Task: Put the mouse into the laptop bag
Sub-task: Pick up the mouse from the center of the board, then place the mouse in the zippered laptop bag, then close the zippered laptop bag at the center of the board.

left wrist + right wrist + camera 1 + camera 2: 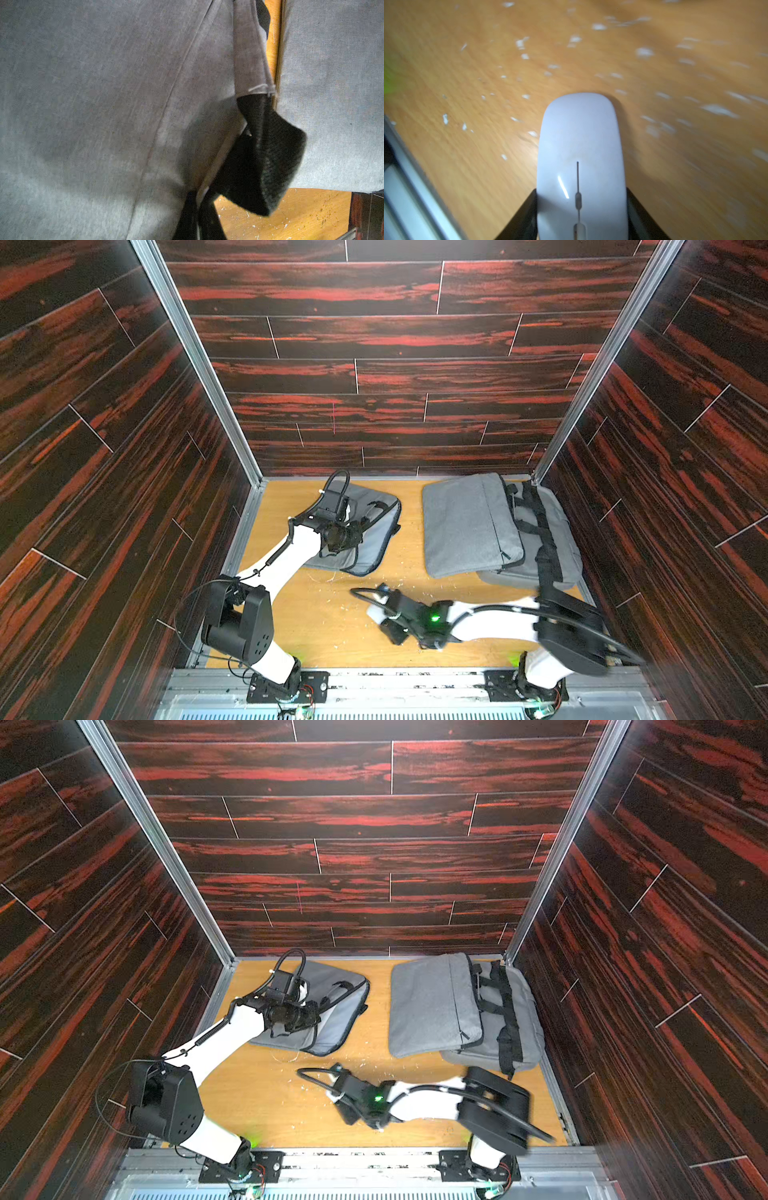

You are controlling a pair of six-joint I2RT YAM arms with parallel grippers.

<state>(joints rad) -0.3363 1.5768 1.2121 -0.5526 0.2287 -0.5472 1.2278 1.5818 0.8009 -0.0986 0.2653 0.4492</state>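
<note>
Right wrist view, white mouse (580, 145) clamped between fingers (523, 218) of right gripper (581, 190), far end jutting beyond them, over speckled wooden table (467, 83), in a top view, left gripper (351, 536) closed, low over grey laptop bag (376, 545), anything pinched not discernible, well apart from mouse

Worktop (324, 635): light orange wood grain. Grey laptop bag (378, 541) lies back left, black straps. Second grey bag (465, 522) back right, overlapping third grey bag (561, 560) beneath. White flecks (643, 52) scattered mid-worktop.
</note>
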